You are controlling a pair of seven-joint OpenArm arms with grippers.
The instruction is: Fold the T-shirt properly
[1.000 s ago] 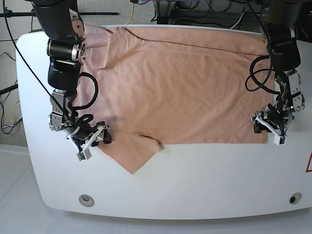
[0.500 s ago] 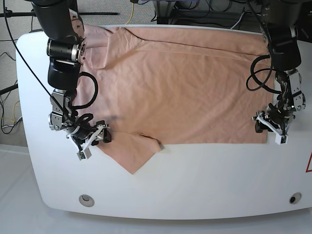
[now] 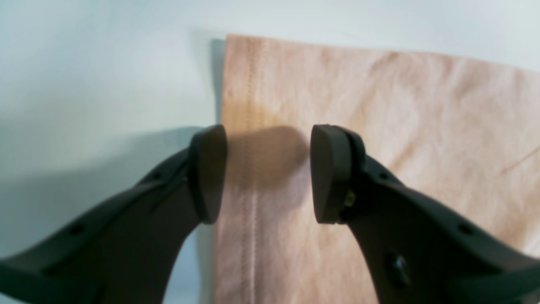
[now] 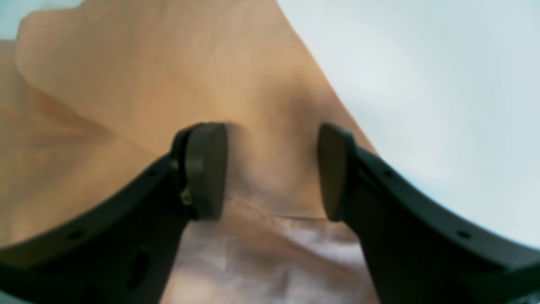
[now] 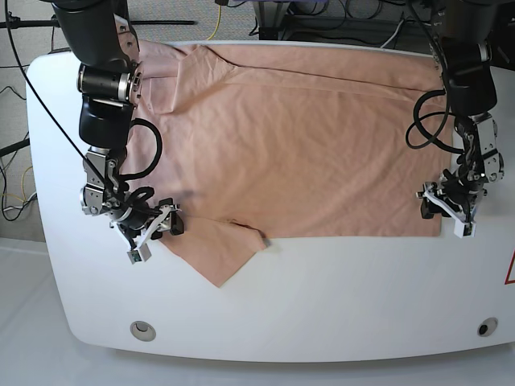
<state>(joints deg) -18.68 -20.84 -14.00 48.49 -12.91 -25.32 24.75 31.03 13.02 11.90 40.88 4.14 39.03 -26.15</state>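
Note:
The salmon-pink T-shirt (image 5: pixel 298 137) lies spread flat across the white table (image 5: pixel 338 297), its hem along the right and a sleeve (image 5: pixel 221 253) jutting toward the front at the left. At the shirt's front right corner, my left gripper (image 5: pixel 445 215) stands open. In the left wrist view its fingers (image 3: pixel 206 173) straddle the stitched hem (image 3: pixel 253 105), one at the cloth's edge and one over the cloth. My right gripper (image 5: pixel 157 233) is open too, low over the sleeve (image 4: pixel 168 63) beside its edge, with cloth showing between the pads (image 4: pixel 206 169).
Two round holes (image 5: pixel 143 329) (image 5: pixel 486 326) sit near the table's front edge. A red triangle mark (image 5: pixel 511 269) shows at the right rim. Cables (image 5: pixel 217 16) and dark gear run behind the table. Black cable loops (image 5: pixel 422 129) hang off both arms.

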